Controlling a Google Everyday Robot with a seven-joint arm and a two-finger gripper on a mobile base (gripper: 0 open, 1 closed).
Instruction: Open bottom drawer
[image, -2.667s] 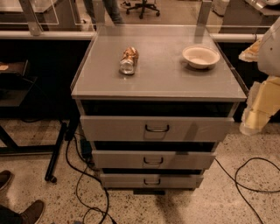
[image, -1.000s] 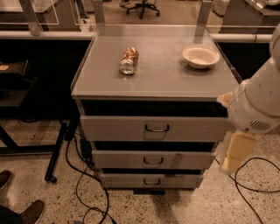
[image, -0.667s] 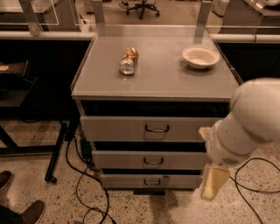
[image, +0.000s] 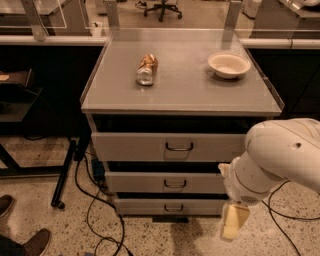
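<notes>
In the camera view, a grey metal desk (image: 180, 97) with three stacked drawers stands on a speckled floor. The bottom drawer (image: 150, 206), the slimmest grey front with a small dark wire handle (image: 173, 207) at its centre, sits lowest, just above the floor, under the mid-sized drawer front (image: 145, 182) and the tall top drawer front (image: 135, 146).

The bulky white robot arm (image: 280, 160) fills the lower right and covers the right ends of the two lower fronts. Below it hangs the pale cream end effector (image: 234, 222), level with the bottom drawer's right end and well apart from the handle; it is open.

On the desk lie a copper-and-silver drink can on its side and, well apart to its right, a shallow white bowl (image: 229, 64). Black cables (image: 95, 210) trail over the floor left of the drawers, beside a slanting black stand leg (image: 64, 175). Two brown shoes (image: 30, 242) show at the lower left corner.
</notes>
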